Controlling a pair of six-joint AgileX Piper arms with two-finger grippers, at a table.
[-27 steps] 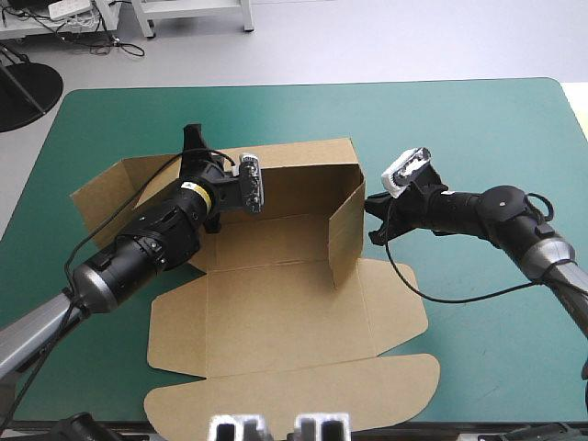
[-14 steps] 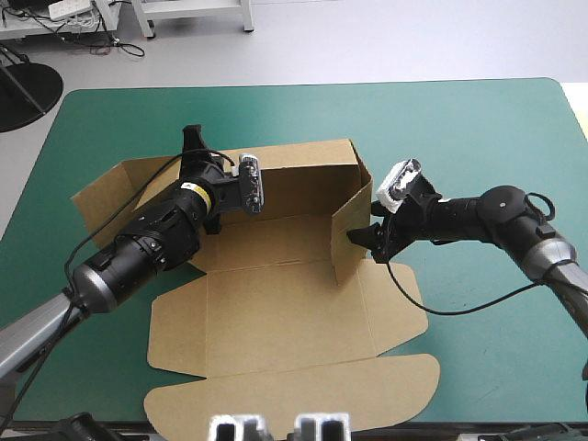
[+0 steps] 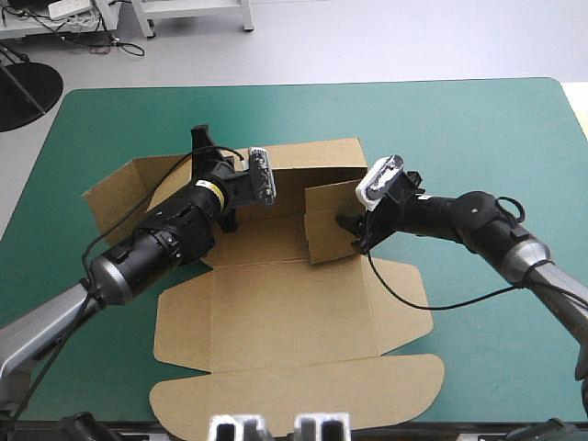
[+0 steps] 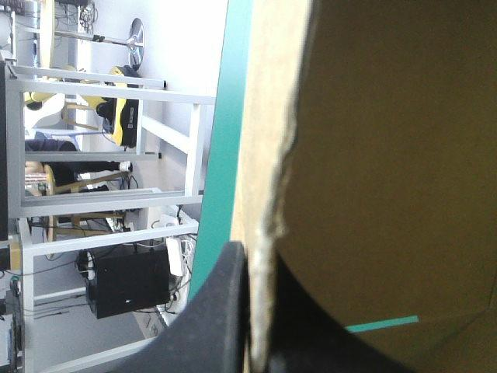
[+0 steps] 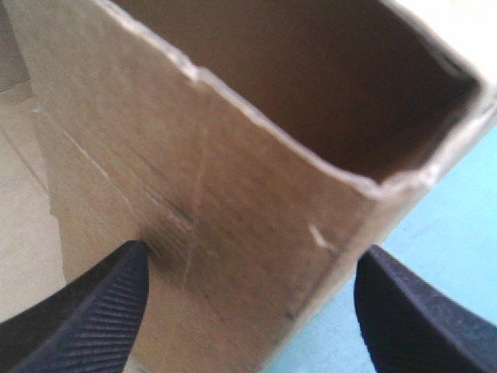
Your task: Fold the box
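the brown box (image 3: 294,303) lies opened out on the teal-green counter (image 3: 478,129), left of middle, with its floor panel and rounded lid flap (image 3: 294,395) flat toward the near edge. the back wall (image 3: 317,167) stands raised. the left jaws are pressed almost together on that wall near its left end, one black finger (image 4: 221,311) against one face of the board edge (image 4: 264,155) and the other dark against the opposite face. that pinch looks meant to keep the wall upright, so the sides have something to fold against. the right jaws are spread, their fingers (image 5: 93,311) standing well apart, and they grip nothing. the right side flap (image 3: 326,225) fills the space just ahead of them, and they seem to serve as a broad pusher, bearing on its outer face to turn it inward over the floor toward the back wall. the left side flap (image 3: 129,188) leans outward, untouched. judged from this, folding is at an early stage: one wall is up, one flap is turned in and the lid is flat.
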